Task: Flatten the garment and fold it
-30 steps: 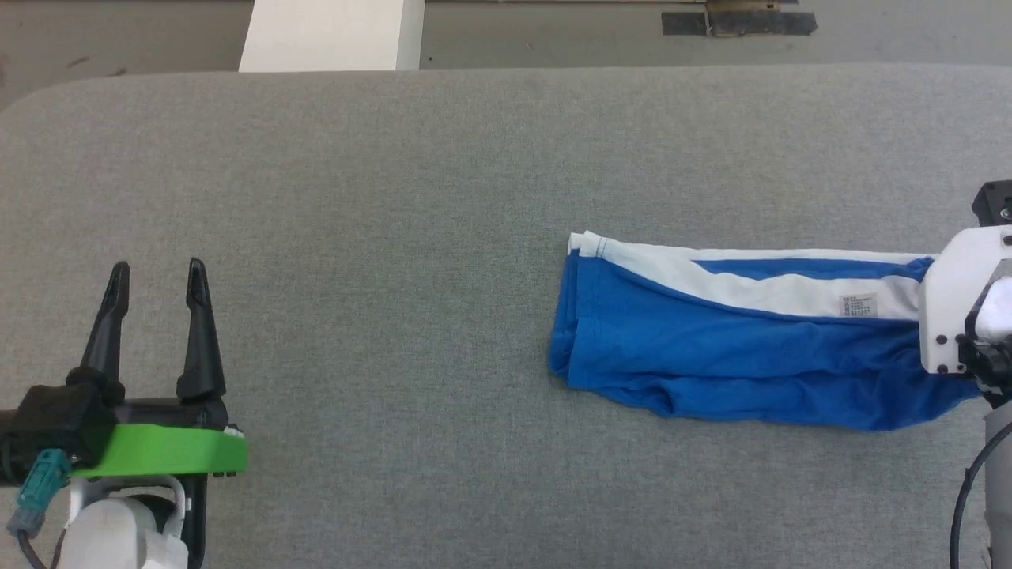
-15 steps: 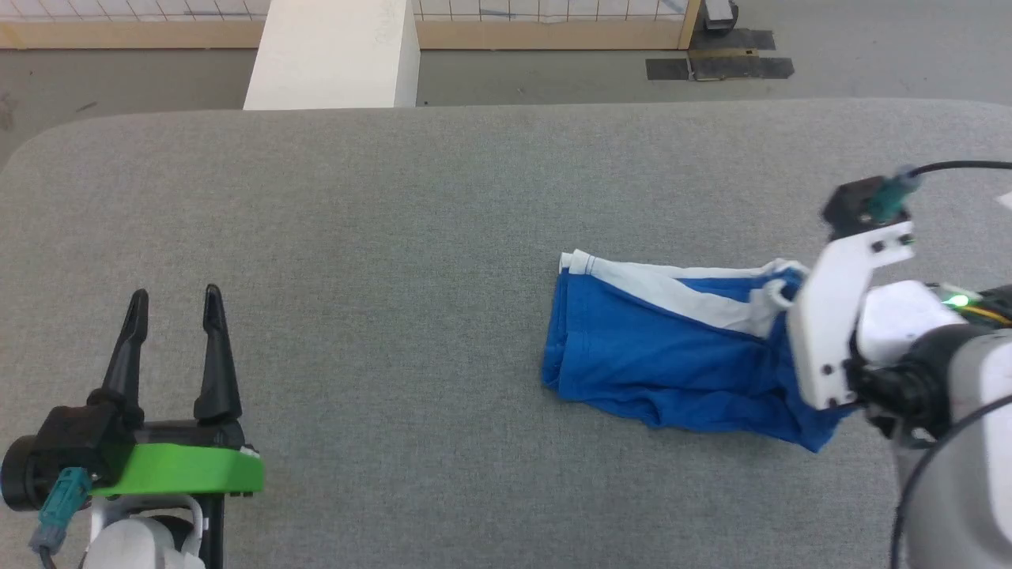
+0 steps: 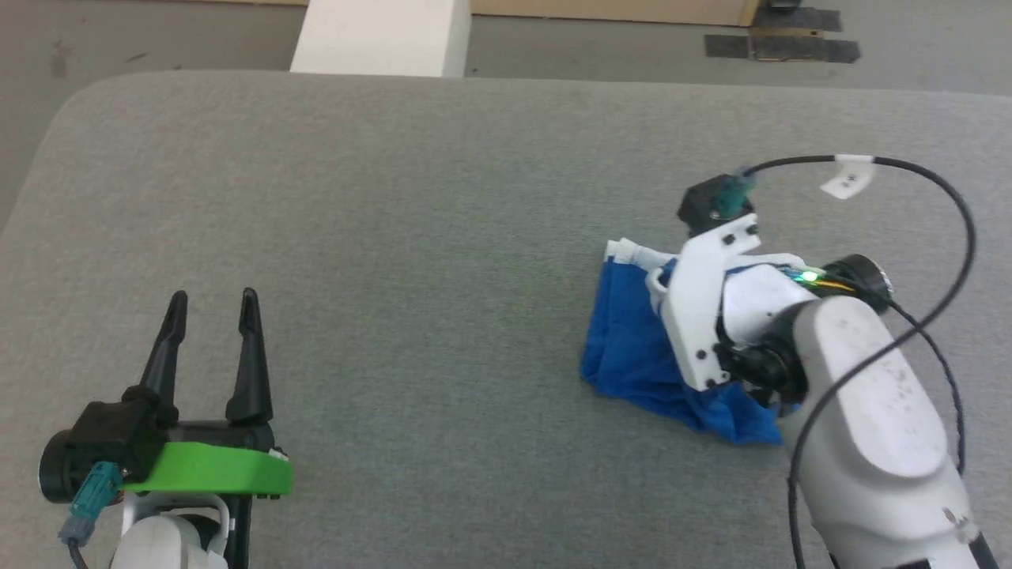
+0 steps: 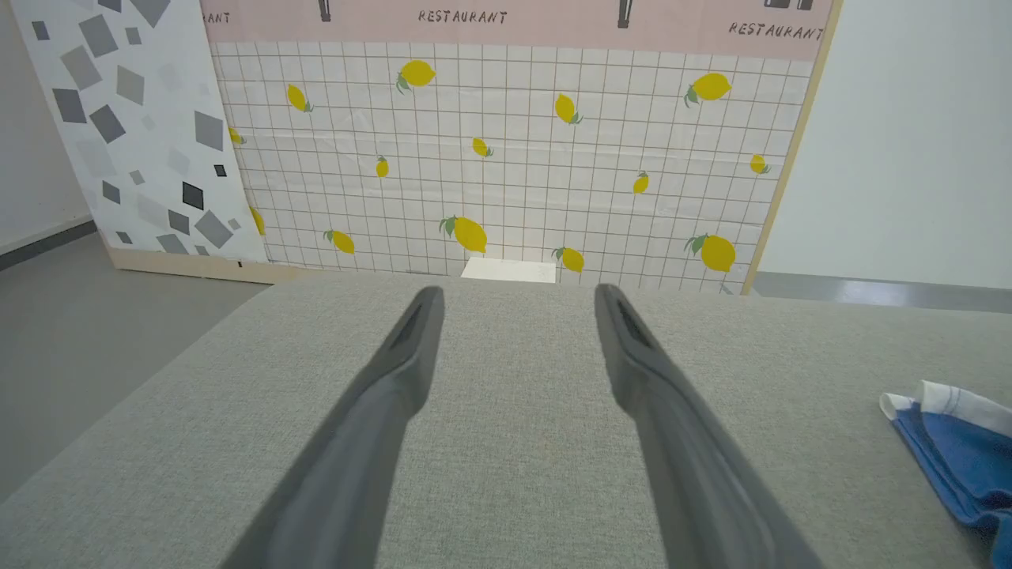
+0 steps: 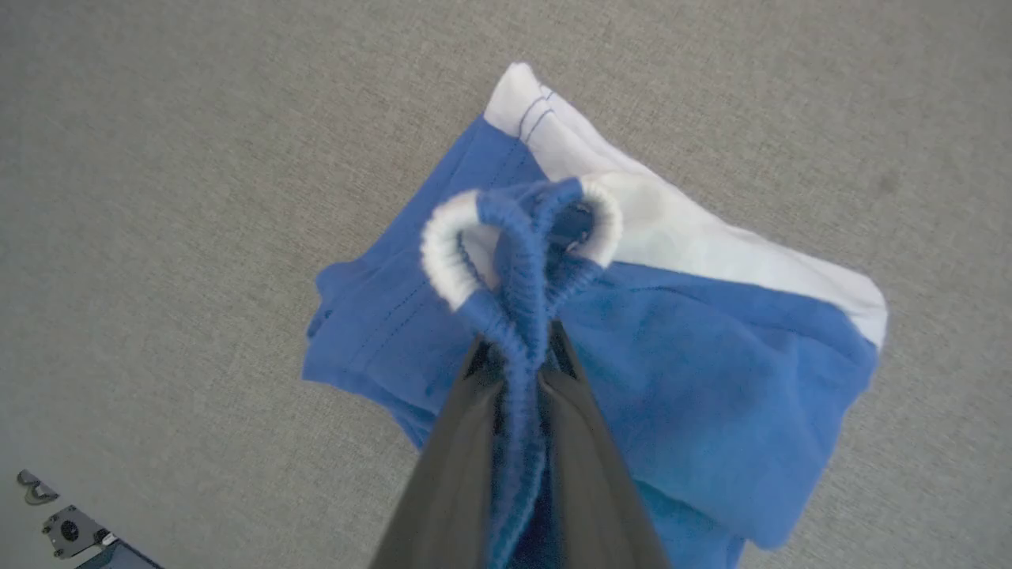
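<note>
Right wrist view: the right pincer [image 5: 522, 352] is clamped on the gathered waistband [image 5: 515, 261] of the blue garment [image 5: 711, 371]. That edge is raised, and the rest lies bunched on the grey tabletop [image 3: 443, 237], right of centre. The left pincer [image 3: 212, 304] sits at the near left, fingers apart, holding nothing.

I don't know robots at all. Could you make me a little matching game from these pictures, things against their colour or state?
Things: 1 left end effector; 2 right end effector; 3 shorts; 4 table.
States: A grey fabric top; B open, holding nothing; C blue and white, bunched; D shut, pinching cloth.
Pairs: 1-B, 2-D, 3-C, 4-A.
</note>
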`<state>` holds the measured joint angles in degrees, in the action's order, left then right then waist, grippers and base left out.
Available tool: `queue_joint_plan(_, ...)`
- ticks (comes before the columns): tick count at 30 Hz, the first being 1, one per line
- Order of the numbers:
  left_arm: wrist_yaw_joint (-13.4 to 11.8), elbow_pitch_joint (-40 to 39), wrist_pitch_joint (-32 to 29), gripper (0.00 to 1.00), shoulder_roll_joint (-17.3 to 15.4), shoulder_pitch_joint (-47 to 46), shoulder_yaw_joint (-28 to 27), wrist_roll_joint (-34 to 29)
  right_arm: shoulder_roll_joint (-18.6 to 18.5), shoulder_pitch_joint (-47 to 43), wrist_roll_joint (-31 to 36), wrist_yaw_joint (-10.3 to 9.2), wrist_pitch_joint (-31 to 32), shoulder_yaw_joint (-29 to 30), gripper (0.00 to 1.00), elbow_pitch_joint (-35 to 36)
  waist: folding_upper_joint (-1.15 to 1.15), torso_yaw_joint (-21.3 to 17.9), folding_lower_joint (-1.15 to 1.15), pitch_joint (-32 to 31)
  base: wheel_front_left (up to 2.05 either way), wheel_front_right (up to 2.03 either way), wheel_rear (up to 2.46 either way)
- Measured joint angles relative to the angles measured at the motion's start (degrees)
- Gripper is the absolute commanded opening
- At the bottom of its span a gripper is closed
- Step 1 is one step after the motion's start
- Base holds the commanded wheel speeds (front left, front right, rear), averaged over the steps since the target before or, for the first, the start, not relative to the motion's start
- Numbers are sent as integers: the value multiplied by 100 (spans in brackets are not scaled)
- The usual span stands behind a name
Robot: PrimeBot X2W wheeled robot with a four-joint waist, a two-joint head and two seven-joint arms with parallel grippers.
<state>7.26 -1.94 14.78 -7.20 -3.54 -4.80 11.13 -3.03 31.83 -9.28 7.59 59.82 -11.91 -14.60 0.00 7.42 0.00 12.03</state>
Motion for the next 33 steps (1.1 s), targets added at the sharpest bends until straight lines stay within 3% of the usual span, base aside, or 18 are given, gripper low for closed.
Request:
queue_joint_plan(9, 0, 131, 0, 100, 0, -8, 38, 64, 9, 463, -170, -1, -583, -304, 0, -1040, 0, 294, 0, 84, 0, 0, 0)
queue_joint_plan(10, 0, 138, 0, 100, 0, -8, 41, 64, 8, 485, -209, -1, -666, -354, 67, -1105, 0, 299, 0, 75, 0, 0, 0)
queue_joint_plan(11, 0, 141, 0, 100, 0, -7, 38, 64, 7, 498, -256, -1, -726, -400, 100, -1146, 0, 297, 0, 66, 0, 0, 0)
queue_joint_plan(16, 0, 145, 0, 100, -1, -1, 49, 59, 11, 687, -569, -1, -994, -854, 100, -1129, 0, 197, 0, -2, 0, 0, 0)
queue_joint_plan(21, 0, 124, 0, 100, -9, 20, 15, 44, 23, 822, -1056, -1, -1285, -1022, 100, -660, 0, 21, 0, -112, 0, 0, 0)
queue_joint_plan(25, 0, 63, 0, 100, -8, 103, -68, 5, 27, 796, -972, 0, -1454, -593, 100, -337, 0, -179, 0, -227, 0, 0, 0)
queue_joint_plan(33, 0, -177, 1, 100, 7, 225, -148, -154, 1, -302, 461, -1, -1169, 676, 100, 292, 0, -548, 0, -364, 0, 0, 0)
